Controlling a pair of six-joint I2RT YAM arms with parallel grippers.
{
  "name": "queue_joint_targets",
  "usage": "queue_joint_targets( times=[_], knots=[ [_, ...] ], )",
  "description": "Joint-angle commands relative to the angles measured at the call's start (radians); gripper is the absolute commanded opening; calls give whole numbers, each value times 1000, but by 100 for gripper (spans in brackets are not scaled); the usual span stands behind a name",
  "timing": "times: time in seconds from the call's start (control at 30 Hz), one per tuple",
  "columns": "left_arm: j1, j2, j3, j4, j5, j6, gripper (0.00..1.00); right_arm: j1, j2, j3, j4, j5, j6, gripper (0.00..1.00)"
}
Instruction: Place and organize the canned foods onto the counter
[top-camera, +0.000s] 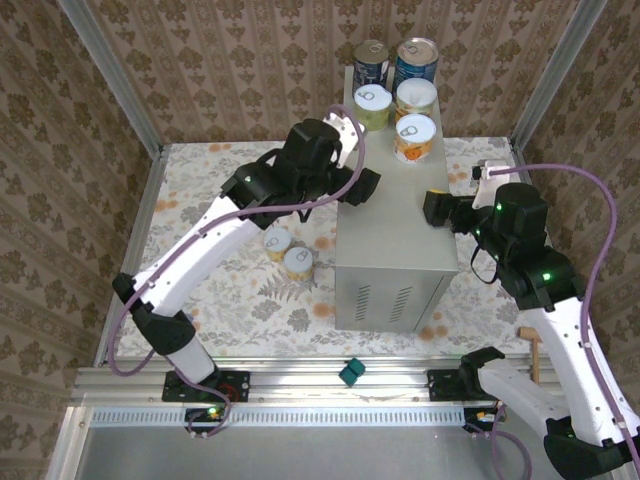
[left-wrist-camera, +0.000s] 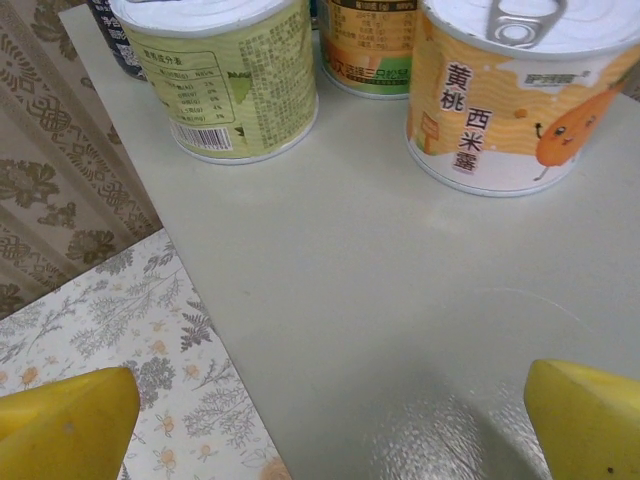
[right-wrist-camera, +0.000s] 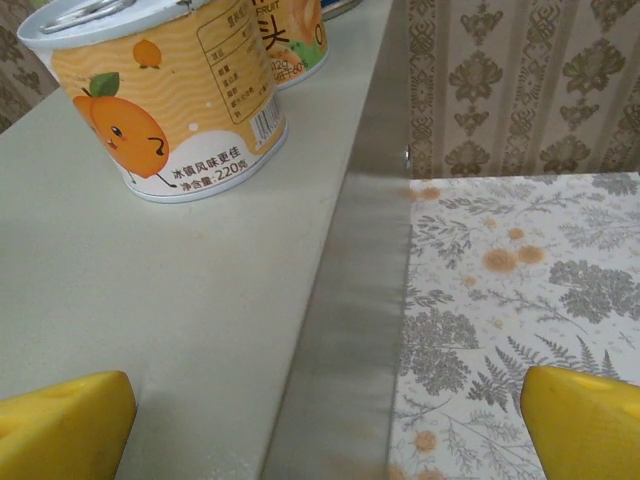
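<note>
five cans (top-camera: 414, 98) are standing at the counter's (top-camera: 390, 240) far end, and two short cans (top-camera: 298, 262) are waiting on the floral floor (top-camera: 260, 305) by its left edge. the left gripper (left-wrist-camera: 330, 425) and the right gripper (right-wrist-camera: 325, 425) are both hovering with jaws apart and empty. next, i think, the left one is needing to descend for them.

Surface (top-camera: 400, 220): plain light grey. On the surface: dark blue cans (top-camera: 415, 62), pale green can (top-camera: 372, 106), yellow-orange cans (top-camera: 415, 137) with white lids. Floor (top-camera: 190, 170) beside the surface: white with a grey-and-orange floral print. The left end effector (left-wrist-camera: 320, 440) pads (left-wrist-camera: 70, 425): yellow.
</note>
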Motion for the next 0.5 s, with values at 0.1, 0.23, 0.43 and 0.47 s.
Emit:
queue_joint_targets(
  times=[0.1, 0.23, 0.43, 0.47],
  knots=[
    [34, 50, 68, -2, 18, -13, 100, -6, -39, 30, -60, -8, 9, 100],
    [55, 84, 98, -4, 28, -11, 100, -7, -42, 32, -73, -24, -14, 100],
    [72, 147, 164, -22, 49, -9, 100, -6, -44, 30, -82, -33, -15, 100],
    [74, 159, 177, -27, 51, -10, 100, -7, -43, 29, -86, -25, -14, 100]
  ],
)
